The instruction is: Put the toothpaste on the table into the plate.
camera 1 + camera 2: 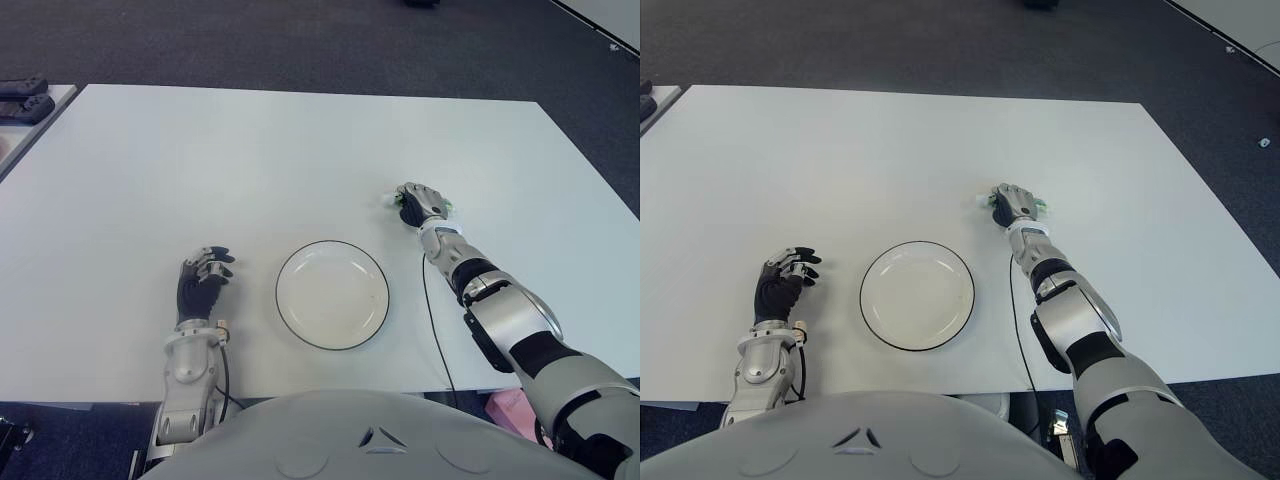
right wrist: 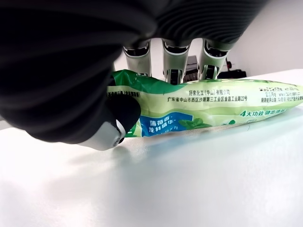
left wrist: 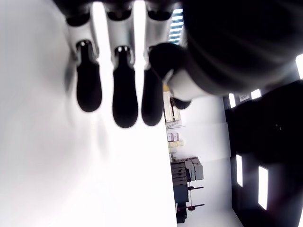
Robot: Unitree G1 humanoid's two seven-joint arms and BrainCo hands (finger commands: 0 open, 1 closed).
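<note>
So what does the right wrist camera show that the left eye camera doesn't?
Only the right wrist view shows the green printed toothpaste tube clearly: it lies on the table, the right hand's fingers behind it and the thumb in front, closed around it.

Only the left eye view shows the round white plate with a dark rim, empty, and the left hand left of the plate, holding nothing.

Both show the white table and the right hand, which in the eye view nearly hides the tube.
</note>
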